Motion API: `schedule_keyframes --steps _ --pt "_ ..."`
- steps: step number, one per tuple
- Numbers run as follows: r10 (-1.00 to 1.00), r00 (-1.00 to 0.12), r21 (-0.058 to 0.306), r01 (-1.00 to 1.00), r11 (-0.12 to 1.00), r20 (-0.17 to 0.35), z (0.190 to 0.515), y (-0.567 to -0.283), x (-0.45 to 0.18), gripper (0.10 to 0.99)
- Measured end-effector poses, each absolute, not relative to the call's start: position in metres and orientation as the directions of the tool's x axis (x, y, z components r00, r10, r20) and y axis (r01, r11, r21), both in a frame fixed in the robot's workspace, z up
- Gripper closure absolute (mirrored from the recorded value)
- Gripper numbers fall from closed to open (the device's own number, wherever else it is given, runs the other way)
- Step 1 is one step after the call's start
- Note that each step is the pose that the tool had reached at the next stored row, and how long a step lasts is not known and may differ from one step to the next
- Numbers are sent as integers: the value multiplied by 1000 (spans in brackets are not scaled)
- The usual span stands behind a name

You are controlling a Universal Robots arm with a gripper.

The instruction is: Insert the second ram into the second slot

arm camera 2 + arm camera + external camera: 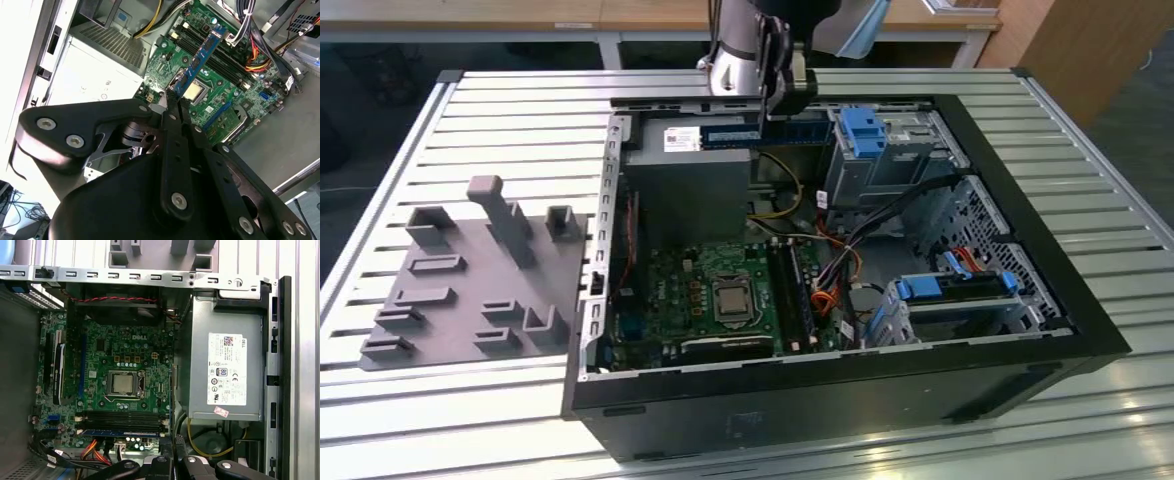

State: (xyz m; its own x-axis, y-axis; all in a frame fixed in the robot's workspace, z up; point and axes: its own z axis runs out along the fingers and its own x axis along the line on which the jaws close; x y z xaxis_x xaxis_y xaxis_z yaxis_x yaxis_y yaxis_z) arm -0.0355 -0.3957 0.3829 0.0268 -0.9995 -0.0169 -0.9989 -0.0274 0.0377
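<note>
My tool [171,102] is pinching the second ram [203,52] by one end, above the open case [1067,330]. I judge this the carrying step; seating will need exact alignment with the memory slots [120,417].

table [520,110]: ribbed metal, satin silver
fixture [454,290]: matt grey plastic
gripper [172,102]: smooth black, semi-gloss
second ram [207,52]: glossy blue board
power supply [200,365]: bare grey metal

A white label [227,369] of small print and symbols stands on the grey power supply [197,365].
</note>
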Motion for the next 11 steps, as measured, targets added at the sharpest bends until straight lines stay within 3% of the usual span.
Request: schedule_keyframes --steps 11 --pt "-999 27 38 -999 -27 -17 383 -398 -36 949"
